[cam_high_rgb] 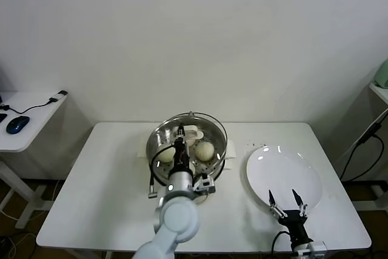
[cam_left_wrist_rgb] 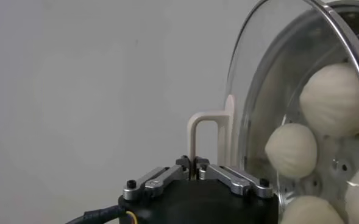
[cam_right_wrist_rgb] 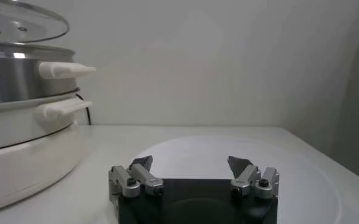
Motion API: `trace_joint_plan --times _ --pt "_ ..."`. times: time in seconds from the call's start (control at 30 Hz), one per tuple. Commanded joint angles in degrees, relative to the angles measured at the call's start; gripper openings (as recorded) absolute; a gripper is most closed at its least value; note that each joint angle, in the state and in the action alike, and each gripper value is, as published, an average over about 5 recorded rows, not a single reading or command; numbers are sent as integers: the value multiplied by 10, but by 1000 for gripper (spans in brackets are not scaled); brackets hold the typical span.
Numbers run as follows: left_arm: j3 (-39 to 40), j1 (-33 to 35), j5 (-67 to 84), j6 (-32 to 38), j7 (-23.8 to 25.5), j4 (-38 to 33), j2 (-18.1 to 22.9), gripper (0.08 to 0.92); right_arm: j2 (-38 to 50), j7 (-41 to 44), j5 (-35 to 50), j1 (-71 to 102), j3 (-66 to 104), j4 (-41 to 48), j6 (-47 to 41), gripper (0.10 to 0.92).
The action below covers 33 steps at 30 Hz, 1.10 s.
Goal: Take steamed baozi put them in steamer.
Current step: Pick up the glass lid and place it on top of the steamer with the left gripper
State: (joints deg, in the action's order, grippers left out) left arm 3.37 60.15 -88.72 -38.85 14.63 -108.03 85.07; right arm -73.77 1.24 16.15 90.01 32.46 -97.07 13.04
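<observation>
Left tool (cam_left_wrist_rgb: 195,173) above steamer (cam_high_rgb: 159,134) pinches glass lid (cam_left_wrist_rgb: 270,79) handle; right tool (cam_high_rgb: 287,201) hovers spread over plate (cam_high_rgb: 300,168).

In the head view, the left arm (cam_high_rgb: 182,177) covered the centre of the steamer (cam_high_rgb: 159,134), so only two baozi (cam_high_rgb: 204,150) showed plainly there. In the left wrist view, the frame's right and lower edges cut off the lid (cam_left_wrist_rgb: 270,73) and several baozi (cam_left_wrist_rgb: 291,150). In the right wrist view, the left edge cut off the steamer (cam_right_wrist_rgb: 21,85) and its contents were hidden. At the head view's lower right, the frame cut off the right gripper (cam_high_rgb: 286,201) body.
</observation>
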Motion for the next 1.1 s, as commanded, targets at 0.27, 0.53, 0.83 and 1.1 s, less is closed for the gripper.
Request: trace_joint_plan --times 0.27,0.53,0.83,1.1 --pt "10 -4 -10 -5 -25 48 26 134 -1 -4 2 0 3 6 9 823" --pt "-4 3 -9 4 -43 63 17 134 -7 -4 -1 -1 2 14 17 823" --pt "-23 6 -19 19 -60 67 2 134 -9 0 -3 2 -2 18 19 823" --pt "-21 16 -12 23 -60 61 1 154 -11 2 -5 -2 -2 16 14 823"
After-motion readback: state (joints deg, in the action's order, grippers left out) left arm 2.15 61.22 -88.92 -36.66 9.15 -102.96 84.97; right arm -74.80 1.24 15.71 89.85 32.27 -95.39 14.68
